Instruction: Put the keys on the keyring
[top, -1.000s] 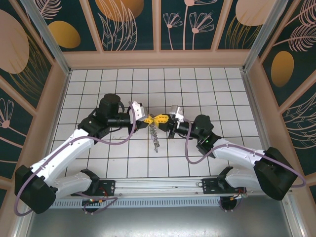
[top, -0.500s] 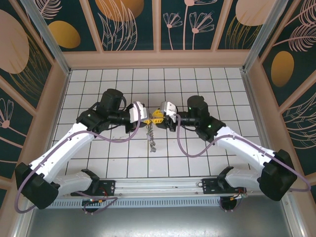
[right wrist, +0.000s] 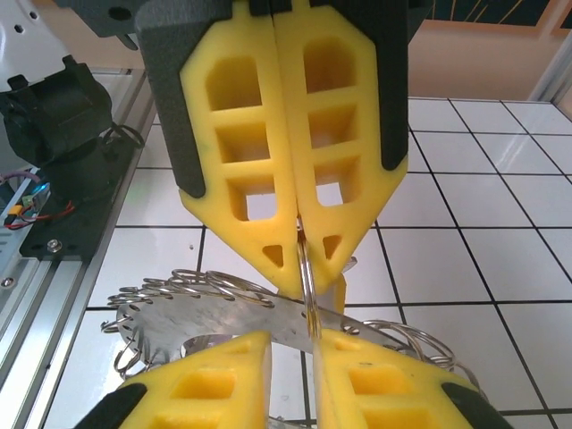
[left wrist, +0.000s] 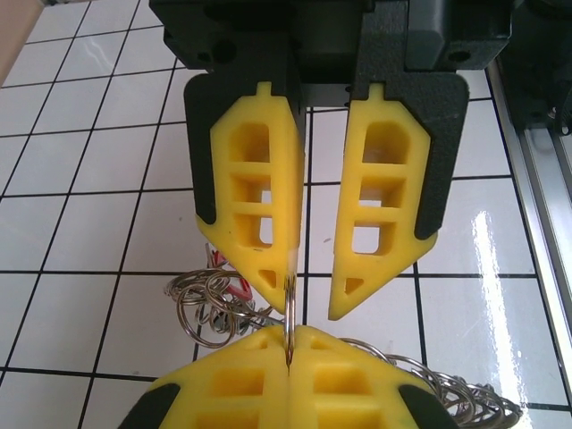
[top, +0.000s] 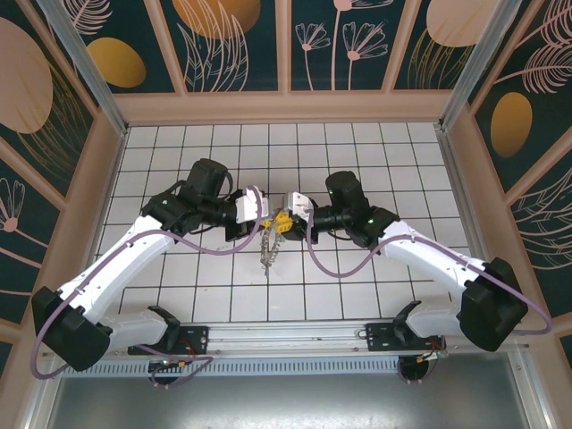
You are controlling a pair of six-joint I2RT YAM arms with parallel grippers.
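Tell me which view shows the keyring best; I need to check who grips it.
Right wrist: the keyring runs edge-on from the shut left gripper down into the right gripper's gap, loops spread behind. Left wrist shows it edge-on too, loops partly hidden. Top external shows a tiny dangling cluster.

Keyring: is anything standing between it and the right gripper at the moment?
Nothing visible does. The left gripper is shut on the keyring, on its thin wire, and that wire runs straight into the gap between the parted fingers of the right gripper. The dangling silvery rings sit below and to one side, not in that gap.
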